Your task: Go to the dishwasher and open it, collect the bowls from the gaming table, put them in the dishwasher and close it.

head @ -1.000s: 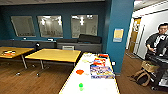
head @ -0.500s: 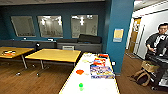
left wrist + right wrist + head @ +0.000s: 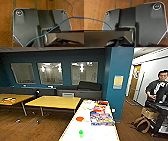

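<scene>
Two small bowls sit on one long white gaming table point(image 3: 100, 133): one red-orange bowl point(image 3: 79, 119) and one green bowl point(image 3: 81, 132). Two yellow-topped tables point(image 3: 53, 102) stand beyond. One person point(image 3: 158, 87) stands nearby.

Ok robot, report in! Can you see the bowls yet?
Red bowl and green bowl ahead on long white table. Game boxes beside them. Claws: can't tell.

My head camera looked forward and down along the long white tabletop point(image 3: 100, 132) from near its end; both wrist cameras faced the wooden floor point(image 3: 7, 18) closely.
</scene>
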